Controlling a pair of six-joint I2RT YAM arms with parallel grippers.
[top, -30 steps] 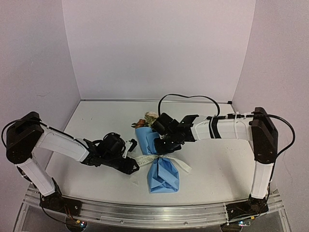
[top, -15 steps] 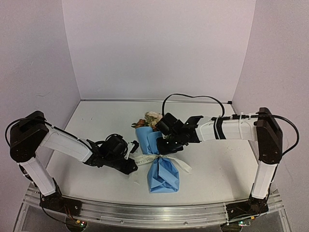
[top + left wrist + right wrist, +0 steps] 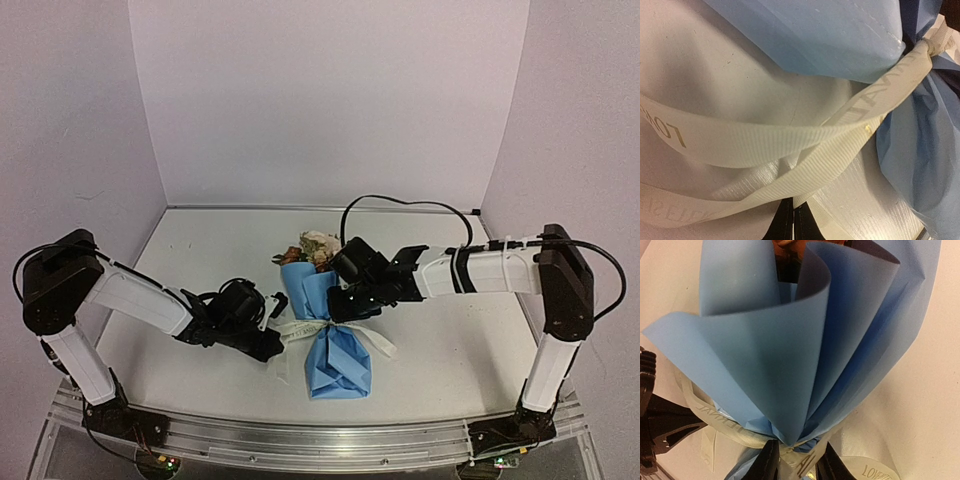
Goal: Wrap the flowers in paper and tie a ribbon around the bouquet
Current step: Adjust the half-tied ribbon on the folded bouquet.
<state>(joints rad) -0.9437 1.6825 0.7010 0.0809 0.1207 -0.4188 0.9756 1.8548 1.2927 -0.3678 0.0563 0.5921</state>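
The bouquet (image 3: 335,355) lies mid-table, a light-blue paper (image 3: 765,355) cone with the flowers (image 3: 311,246) showing at its far end. The cream ribbon (image 3: 312,329) circles its pinched waist, loose lengths trailing to both sides. My left gripper (image 3: 276,345) sits just left of the waist, shut on a ribbon (image 3: 790,175) strand that runs out from its fingertips (image 3: 785,227). My right gripper (image 3: 339,308) hovers over the waist from the right. In the right wrist view this gripper (image 3: 799,467) is open, its fingers (image 3: 767,465) straddling the printed ribbon (image 3: 805,462) band and the paper's pinch.
Pale walls close the table (image 3: 200,250) on the left, back and right. A black cable (image 3: 400,200) arcs above the right arm. An aluminium rail (image 3: 320,440) runs along the near edge between the arm bases.
My left gripper has closed onto the ribbon strand beside the waist. My right gripper, shut a second ago, has parted its fingers. The bouquet has stayed put.
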